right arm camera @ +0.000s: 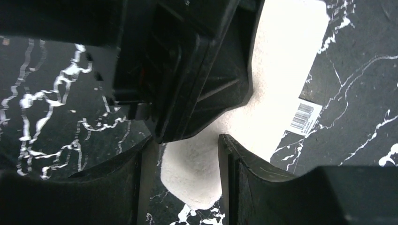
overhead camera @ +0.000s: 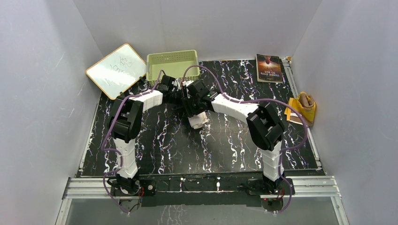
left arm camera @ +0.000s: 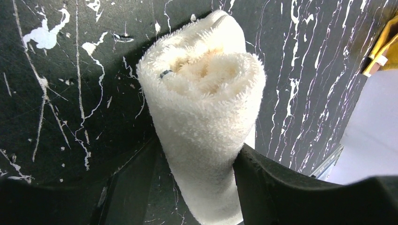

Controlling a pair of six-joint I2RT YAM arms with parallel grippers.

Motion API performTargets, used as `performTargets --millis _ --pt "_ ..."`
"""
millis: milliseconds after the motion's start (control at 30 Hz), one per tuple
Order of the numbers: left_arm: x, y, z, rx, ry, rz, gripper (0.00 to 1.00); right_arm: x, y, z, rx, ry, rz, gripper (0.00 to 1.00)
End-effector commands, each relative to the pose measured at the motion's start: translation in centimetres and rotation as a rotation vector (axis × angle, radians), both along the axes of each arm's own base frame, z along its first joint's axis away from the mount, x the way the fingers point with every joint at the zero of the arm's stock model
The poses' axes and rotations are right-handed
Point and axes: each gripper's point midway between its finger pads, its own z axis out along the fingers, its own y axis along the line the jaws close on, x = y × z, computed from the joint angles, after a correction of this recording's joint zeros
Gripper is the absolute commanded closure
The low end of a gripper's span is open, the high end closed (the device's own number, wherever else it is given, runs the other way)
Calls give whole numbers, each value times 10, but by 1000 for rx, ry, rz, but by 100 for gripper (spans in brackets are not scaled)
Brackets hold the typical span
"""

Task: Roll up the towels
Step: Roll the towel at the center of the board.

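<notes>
Left gripper [left arm camera: 199, 147] is clamped across the white towel [left arm camera: 202, 93], which is already a tight roll. The roll sits squarely between its fingers, squeezed narrower there, with its long axis running straight out ahead of the wrist, crosswise to the jaw line. Right gripper [right arm camera: 187, 140] straddles one end of the same roll with jaws spread and not pinching, just beside the left gripper. The brown-and-yellow towel [overhead camera: 304, 107] lies well apart on the right gripper's outer right, so the right arm looks like the nearer one for it.
</notes>
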Motion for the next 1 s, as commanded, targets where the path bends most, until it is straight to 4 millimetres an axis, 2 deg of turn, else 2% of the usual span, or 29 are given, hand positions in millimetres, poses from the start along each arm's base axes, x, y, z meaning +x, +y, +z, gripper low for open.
performTargets --millis 0,167,267,400,567,667,833,967 --pt "-7 12 -19 78 57 11 42 12 -17 -11 -132 -53 -84 53" --pt "-9 10 -19 71 70 4 42 11 -31 -26 -191 -55 -126 55" --pt "-7 10 -17 73 70 1 42 11 -34 -32 -194 -55 -139 65" --pt "-2 18 -5 63 45 22 32 7 -32 -34 -161 -34 -137 73" --pt "8 33 24 12 -32 56 16 0 -25 -32 13 59 -98 86" --pt "7 36 34 -36 -64 54 13 -6 -14 -24 155 124 -30 95" --pt "-1 26 44 -140 -131 27 13 -15 -1 -2 372 211 56 97" --pt "-9 20 53 -218 -183 12 13 -17 -7 12 528 283 64 98"
